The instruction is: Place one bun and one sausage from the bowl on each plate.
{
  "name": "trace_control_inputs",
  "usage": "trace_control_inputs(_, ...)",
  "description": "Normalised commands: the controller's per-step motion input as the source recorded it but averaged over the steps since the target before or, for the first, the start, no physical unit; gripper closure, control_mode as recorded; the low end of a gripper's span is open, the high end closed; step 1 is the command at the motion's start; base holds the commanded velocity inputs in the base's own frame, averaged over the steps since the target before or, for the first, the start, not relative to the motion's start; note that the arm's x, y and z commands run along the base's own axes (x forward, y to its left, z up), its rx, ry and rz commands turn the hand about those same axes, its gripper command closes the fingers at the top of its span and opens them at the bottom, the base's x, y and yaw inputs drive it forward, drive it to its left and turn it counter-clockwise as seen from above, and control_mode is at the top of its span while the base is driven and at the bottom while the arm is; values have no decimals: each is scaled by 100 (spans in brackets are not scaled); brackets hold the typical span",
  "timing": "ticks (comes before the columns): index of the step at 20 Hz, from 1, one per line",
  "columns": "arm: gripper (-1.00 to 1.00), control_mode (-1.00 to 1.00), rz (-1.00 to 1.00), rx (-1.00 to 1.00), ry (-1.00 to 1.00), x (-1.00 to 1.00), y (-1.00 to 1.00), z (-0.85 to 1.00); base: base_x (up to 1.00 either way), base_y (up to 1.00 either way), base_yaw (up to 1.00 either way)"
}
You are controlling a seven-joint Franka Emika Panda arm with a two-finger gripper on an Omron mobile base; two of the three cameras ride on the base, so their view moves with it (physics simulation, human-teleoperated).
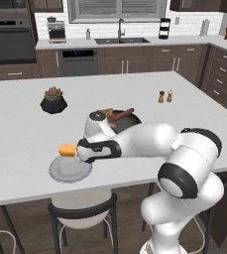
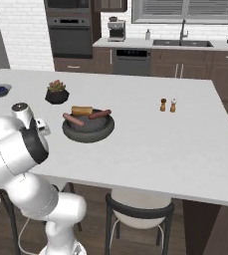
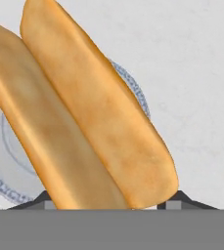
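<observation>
One bun [image 1: 68, 149] sits pinched in the pincer [image 1: 78, 150] just above the pale grey plate [image 1: 69, 171] on the worktop [image 1: 184, 129]. Farther off, the dark bowl [image 2: 88, 130] holds another bun [image 2: 81, 110] and two sausages [image 2: 74, 120].

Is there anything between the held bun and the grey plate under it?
Nothing: in the left base view the bun in the hand hangs above the plate, the stretch between them bare.

— Bright in here?
— Even and flat, no glare on the counter [image 1: 194, 129]. Shadows are soft, faint under the bowl [image 2: 88, 130].
— Sharp?
— Slightly soft throughout; the close bun [image 3: 99, 112] looks smeared.
</observation>
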Motion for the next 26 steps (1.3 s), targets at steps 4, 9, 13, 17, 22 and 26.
trace_control_inputs(4,100,-100,-10,0,1,19,0,-45,0,0,0)
trace_control_inputs(9,100,-100,-9,0,0,0,13,-32,0,0,0)
trace_control_inputs(13,-100,-100,-11,0,0,5,7,-28,0,0,0)
trace_control_inputs(17,-100,-100,-8,0,0,1,2,-7,0,0,0)
trace_control_inputs(22,-100,-100,-3,0,0,0,2,9,0,0,0)
trace_control_inputs(26,-100,-100,-3,0,-3,-13,-15,73,0,0,0)
